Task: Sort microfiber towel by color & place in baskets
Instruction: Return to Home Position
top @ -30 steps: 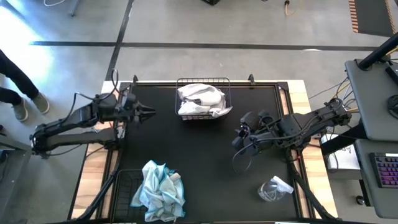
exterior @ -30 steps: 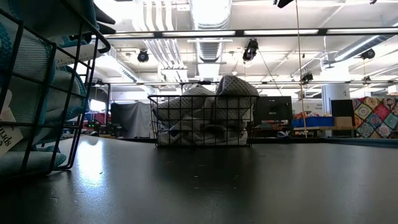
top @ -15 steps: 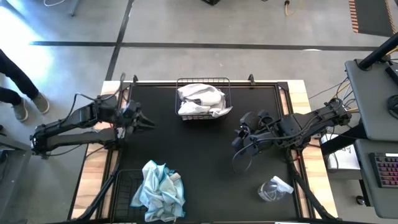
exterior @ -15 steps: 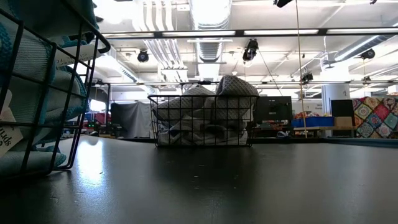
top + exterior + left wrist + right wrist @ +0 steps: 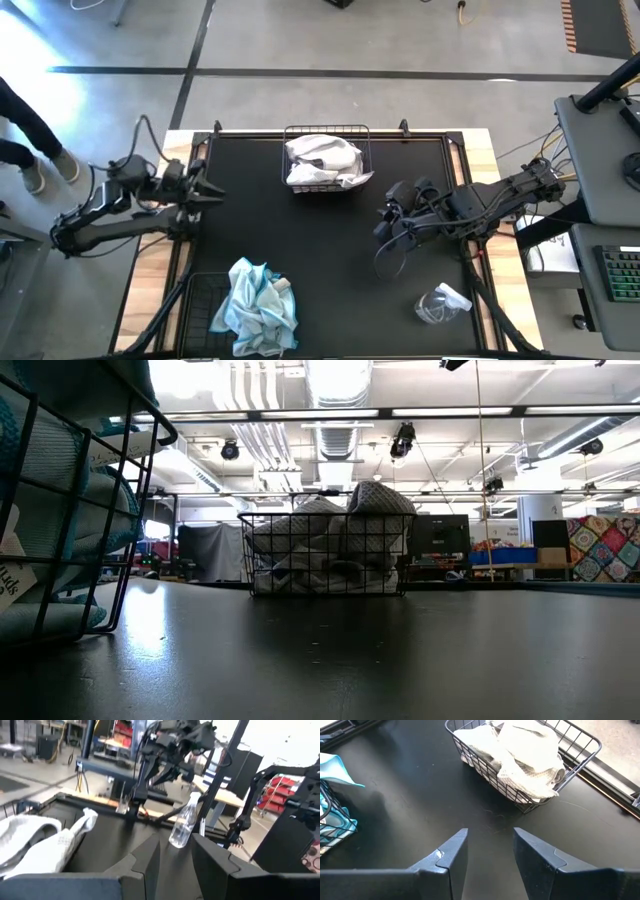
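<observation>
Left margin: a person (image 5: 30, 140) stands on the floor well apart from the worktop (image 5: 150, 262), on the left arm's side.

Left pincer (image 5: 208, 188): hangs over the left border of the black mat (image 5: 330, 250). Its fingers are parted and it carries nothing.

Near basket (image 5: 198, 300): sits at the front left of the mat. It holds the light blue towels (image 5: 255, 305), heaped in a crumpled mound that rises above the wire rim in the low view.

Far basket (image 5: 327, 128): sits at the back centre of the mat. It holds the white towels (image 5: 322, 160), also mounded above the rim, with one fold draping over the wall on the right arm's side.

Right pincer (image 5: 384, 222): hovers over the mat near the far basket. It is released and empty, fingertips toward that basket.

Right front: a clear plastic bottle (image 5: 440, 303) lies on the mat, apart from both baskets.

Assessment: no towel lies loose on the mat, so the sort appears complete and only arm retraction remains.

Risks noted:
1. The draped white fold is the nearest thing to the right pincer. A low or sweeping withdrawal could snag it and drag cloth out.
2. Both heaps stand proud of low walls. A knock to either basket could spill a towel.
3. The blue heap lies close to the worktop's front edge, so a spill there may go to the floor.
4. The left arm works on the person's side. A wide swing outward narrows that clearance.
</observation>
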{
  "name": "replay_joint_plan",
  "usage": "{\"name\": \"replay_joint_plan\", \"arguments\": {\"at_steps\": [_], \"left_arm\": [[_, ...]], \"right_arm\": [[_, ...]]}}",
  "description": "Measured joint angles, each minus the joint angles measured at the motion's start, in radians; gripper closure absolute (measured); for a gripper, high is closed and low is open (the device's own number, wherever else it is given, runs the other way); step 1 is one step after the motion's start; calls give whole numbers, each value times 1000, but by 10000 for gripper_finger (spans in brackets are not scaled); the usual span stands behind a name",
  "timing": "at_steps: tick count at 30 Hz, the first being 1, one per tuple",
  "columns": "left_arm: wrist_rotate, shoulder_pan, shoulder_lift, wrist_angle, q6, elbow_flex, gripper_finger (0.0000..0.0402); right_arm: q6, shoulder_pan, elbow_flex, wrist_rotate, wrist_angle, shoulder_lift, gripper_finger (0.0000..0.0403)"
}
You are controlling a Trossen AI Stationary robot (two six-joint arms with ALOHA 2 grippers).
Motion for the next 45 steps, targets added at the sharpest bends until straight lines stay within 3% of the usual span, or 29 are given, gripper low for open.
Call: {"name": "replay_joint_plan", "arguments": {"at_steps": [6, 23, 45], "left_arm": [[-1, 0, -71, 46, -26, -70, 306], [7, 0, -226, 457, -152, -409, 306], [5, 0, -253, 511, -162, -525, 306]], "right_arm": [[-2, 0, 0, 0, 0, 0, 257], [-22, 0, 0, 0, -2, 0, 257], [-38, 0, 0, 0, -4, 0, 257]]}}
